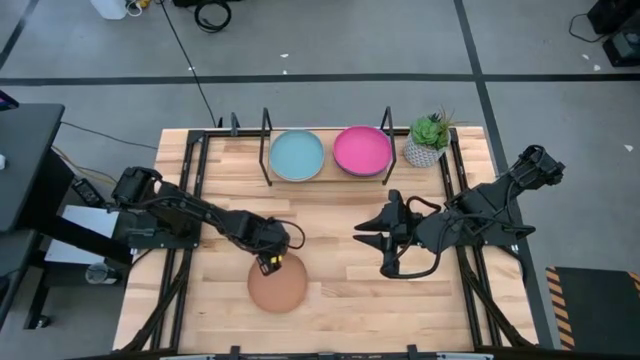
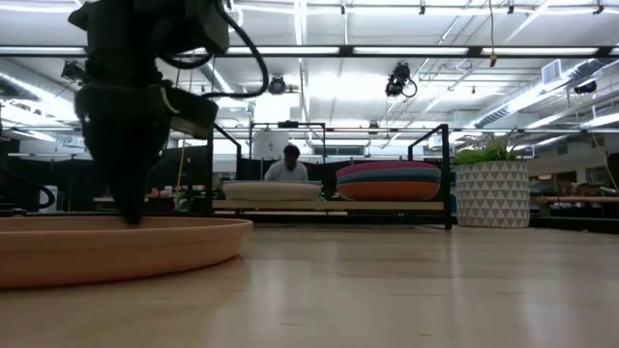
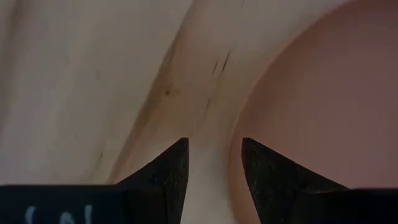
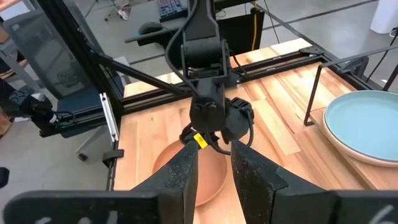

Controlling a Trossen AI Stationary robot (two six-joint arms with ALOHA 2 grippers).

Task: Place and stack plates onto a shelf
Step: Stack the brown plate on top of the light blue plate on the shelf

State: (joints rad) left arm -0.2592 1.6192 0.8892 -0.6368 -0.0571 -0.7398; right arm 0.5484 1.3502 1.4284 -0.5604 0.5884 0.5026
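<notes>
Peach-tan plate (image 1: 277,286) sits flat on the table (image 1: 340,300) near the front edge, last one off the shelf. Left gripper (image 1: 270,262) is down at its rim (image 3: 239,155), fingers (image 3: 168,171) parted, straddling the edge, nothing clamped. Plate looks rigid, light, matte; probably breakable, so pinch the rim. Right gripper (image 1: 383,240) waits mid-table, slightly parted, empty. Farther back, shelf (image 1: 268,150) holds the pale aqua plate (image 1: 297,155) and the magenta-topped stack (image 1: 361,150).

Two arms were recorded, finished in matte black with jointed, angular housings. Looped black cables were noted along each. A small yellow label was seen near the left hand (image 1: 268,262). Tapered dark fingers were fitted to the right hand (image 1: 375,243).
</notes>
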